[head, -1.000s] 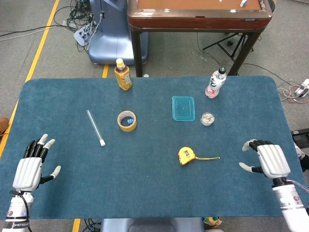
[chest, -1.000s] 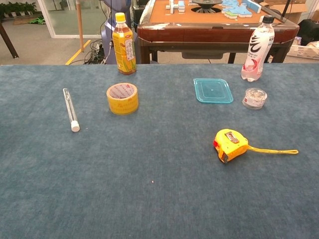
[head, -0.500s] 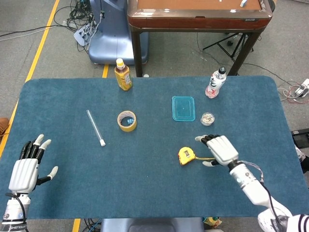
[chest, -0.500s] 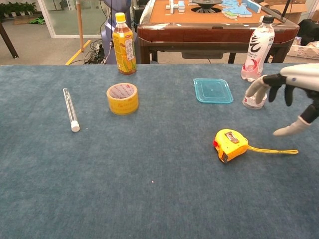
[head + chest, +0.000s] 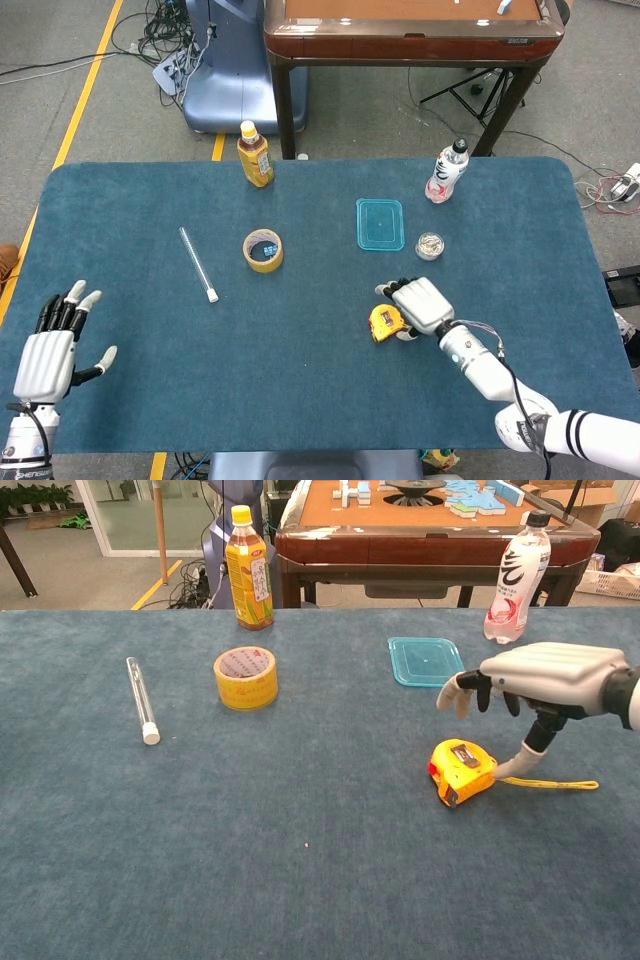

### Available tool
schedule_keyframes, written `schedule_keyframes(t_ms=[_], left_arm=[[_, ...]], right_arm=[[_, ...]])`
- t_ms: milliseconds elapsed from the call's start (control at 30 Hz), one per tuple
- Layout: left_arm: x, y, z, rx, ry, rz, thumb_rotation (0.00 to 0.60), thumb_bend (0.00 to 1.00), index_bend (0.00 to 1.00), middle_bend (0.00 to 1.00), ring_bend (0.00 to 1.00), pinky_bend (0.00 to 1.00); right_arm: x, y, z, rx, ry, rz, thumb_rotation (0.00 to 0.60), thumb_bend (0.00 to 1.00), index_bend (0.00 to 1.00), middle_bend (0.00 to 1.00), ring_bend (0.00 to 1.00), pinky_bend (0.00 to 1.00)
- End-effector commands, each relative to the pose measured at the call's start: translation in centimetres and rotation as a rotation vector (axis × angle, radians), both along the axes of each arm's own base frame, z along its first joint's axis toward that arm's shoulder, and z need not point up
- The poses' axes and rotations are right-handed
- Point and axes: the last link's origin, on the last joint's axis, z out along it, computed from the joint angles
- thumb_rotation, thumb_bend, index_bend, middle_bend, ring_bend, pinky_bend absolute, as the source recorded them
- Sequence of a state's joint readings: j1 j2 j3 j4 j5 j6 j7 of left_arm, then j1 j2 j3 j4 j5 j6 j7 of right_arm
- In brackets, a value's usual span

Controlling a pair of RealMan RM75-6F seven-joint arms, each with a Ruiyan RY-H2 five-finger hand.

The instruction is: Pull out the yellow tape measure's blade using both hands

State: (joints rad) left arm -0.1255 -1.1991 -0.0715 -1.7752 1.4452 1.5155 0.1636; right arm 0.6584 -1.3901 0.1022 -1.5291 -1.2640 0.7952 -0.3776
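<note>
The yellow tape measure lies on the blue table, right of centre, with a short length of yellow cord lying out to its right. My right hand hovers just above and right of the case, fingers spread and curved downward. Its thumb reaches down to where the cord leaves the case; I cannot tell whether it touches. It holds nothing. My left hand is open, fingers spread, at the table's front left corner, far from the tape measure; only the head view shows it.
A yellow tape roll and a glass tube lie left of centre. A tea bottle, a teal lid, a small round dish and a water bottle stand further back.
My right hand has swept left from the table's right edge to just over the tape measure. My left hand has barely moved. The tape measure has not moved.
</note>
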Motion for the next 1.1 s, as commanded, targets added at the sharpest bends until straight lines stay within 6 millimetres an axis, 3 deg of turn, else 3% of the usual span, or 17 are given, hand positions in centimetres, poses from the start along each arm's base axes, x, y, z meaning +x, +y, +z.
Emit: schedule_keyframes(t_ms=[33, 533, 1100], left_arm=[[-0.1, -0.1, 0.1, 0.002, -0.001, 0.005, 0.6, 0.25, 0.13, 0.0, 0.0, 0.0], [-0.6, 0.2, 0.3, 0.014, -0.011, 0.013, 0.6, 0.25, 0.12, 0.0, 0.0, 0.0], [-0.8, 0.5, 0.0, -0.004, -0.011, 0.019, 0.6, 0.25, 0.12, 0.0, 0.0, 0.0]], right_arm=[[-0.1, 0.0, -0.5, 0.015, 0.018, 0.008, 0.6, 0.01, 0.23, 0.3, 0.31, 0.42], [2.2, -1.8, -4.0, 0.012, 0.007, 0.021, 0.6, 0.03, 0.23, 0.31, 0.31, 0.42], [0.3, -0.9, -3.5, 0.021, 0.033, -0.052, 0.6, 0.08, 0.23, 0.33, 0.31, 0.42]])
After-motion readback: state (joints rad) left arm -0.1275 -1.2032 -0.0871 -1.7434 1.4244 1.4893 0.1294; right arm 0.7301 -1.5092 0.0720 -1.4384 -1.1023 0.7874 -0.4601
